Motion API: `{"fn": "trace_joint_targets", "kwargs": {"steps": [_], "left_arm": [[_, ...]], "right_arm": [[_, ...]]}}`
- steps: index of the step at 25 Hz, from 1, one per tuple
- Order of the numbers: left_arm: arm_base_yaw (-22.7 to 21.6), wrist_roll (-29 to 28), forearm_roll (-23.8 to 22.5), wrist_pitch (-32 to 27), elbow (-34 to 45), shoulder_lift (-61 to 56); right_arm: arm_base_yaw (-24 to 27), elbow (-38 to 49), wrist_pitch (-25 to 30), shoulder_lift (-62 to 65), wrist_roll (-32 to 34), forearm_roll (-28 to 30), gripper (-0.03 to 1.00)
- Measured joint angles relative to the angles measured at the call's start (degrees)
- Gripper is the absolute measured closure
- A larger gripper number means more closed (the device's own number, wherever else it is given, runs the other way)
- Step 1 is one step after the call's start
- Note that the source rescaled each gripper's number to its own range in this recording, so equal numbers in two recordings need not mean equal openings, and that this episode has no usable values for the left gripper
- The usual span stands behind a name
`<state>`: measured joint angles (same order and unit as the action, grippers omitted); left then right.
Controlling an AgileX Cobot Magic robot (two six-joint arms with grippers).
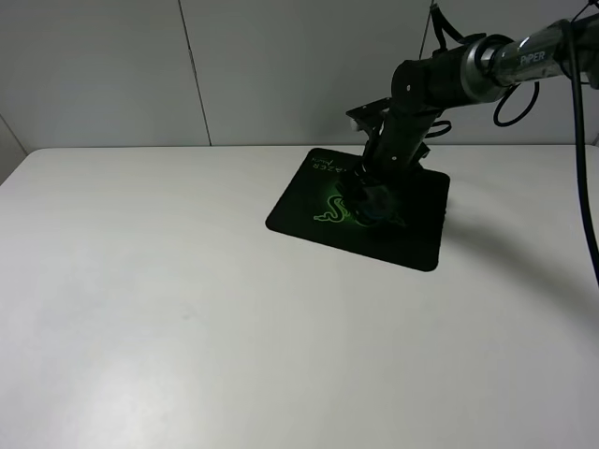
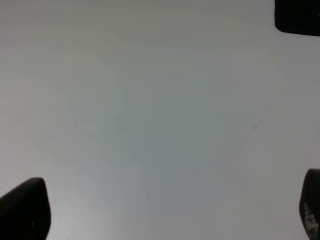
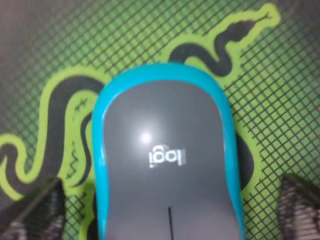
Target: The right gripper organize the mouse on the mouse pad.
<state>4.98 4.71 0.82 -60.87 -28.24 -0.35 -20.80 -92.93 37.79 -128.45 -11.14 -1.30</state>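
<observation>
We're right over the pad (image 1: pixel 416 229), the right gripper (image 1: pixel 372 201) low at its middle. The mouse (image 3: pixel 167 155) lies on the green snake logo, squarely between the fingers (image 3: pixel 35 207). They stand apart, one off each long side, with pad showing in both gaps. The mouse's long axis runs across the line from finger to finger, so we reckon a straight close would catch its flanks. The left gripper (image 2: pixel 167 205) hangs spread wide over the table (image 1: pixel 187 309), out of the high view.
</observation>
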Motion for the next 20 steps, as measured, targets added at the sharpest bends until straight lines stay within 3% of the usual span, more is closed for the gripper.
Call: {"fn": "trace_joint_targets", "kwargs": {"steps": [3,9,20], "left_arm": [[0.0,0.0,0.0,0.0,0.0,0.0],[0.0,0.0,0.0,0.0,0.0,0.0],[0.0,0.0,0.06,0.0,0.0,0.0]], "right_arm": [[0.0,0.0,-0.13,0.0,2.12,0.01,0.0],[0.0,0.0,0.81,0.52,2.59,0.73,-0.03],[0.0,-0.26,14.87,11.29,2.59,0.84,-0.03]]}}
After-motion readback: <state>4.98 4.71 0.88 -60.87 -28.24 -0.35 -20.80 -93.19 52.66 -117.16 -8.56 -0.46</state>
